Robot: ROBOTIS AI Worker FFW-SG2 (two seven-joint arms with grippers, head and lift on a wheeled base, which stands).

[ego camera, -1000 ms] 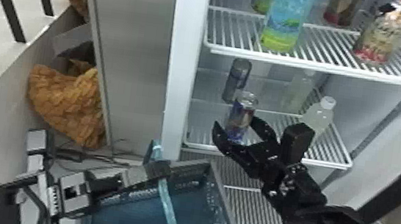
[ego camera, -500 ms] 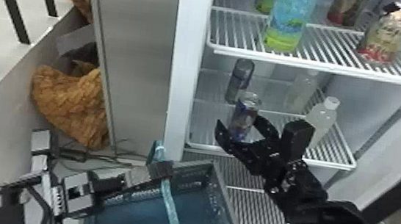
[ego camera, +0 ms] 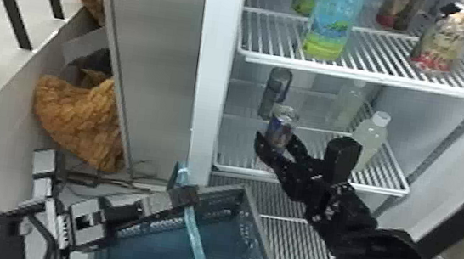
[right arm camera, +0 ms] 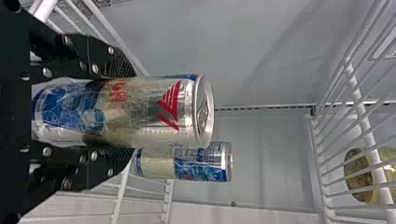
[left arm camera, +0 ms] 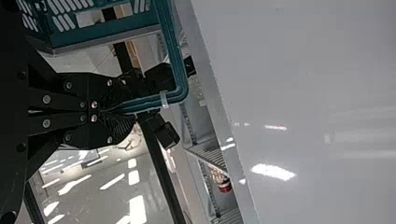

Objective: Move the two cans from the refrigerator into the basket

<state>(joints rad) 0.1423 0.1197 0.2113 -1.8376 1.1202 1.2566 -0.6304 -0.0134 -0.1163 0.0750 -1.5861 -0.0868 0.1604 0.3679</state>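
The near can (ego camera: 280, 129) lies between the jaws of the right gripper (ego camera: 276, 140), at the centre of the head view, its long axis upright and crossing their reach, one finger on either side. The right jaws are narrowed to the can's width and look to be holding it; whether its base has left the wire shelf (ego camera: 236, 157) I cannot tell. The right arm is the nearer one. The second can (ego camera: 276, 92) stands upright just behind, up and left of the first in the head view, so the lift should rise straight before drawing out, or the two may knock. The left jaws are closed on the handle (ego camera: 195, 237) of the basket (ego camera: 159, 254), which sits at the bottom centre of the head view, lower than the shelf and in front of it. The carry therefore runs out past the shelf's front edge, then down and to the lower left. The shelf is open wire, so a can set down carelessly might catch or tip. Room is tight: the upper shelf (ego camera: 362, 76) hangs above, and a white-capped bottle (ego camera: 371, 136) stands close on the gripper's right.
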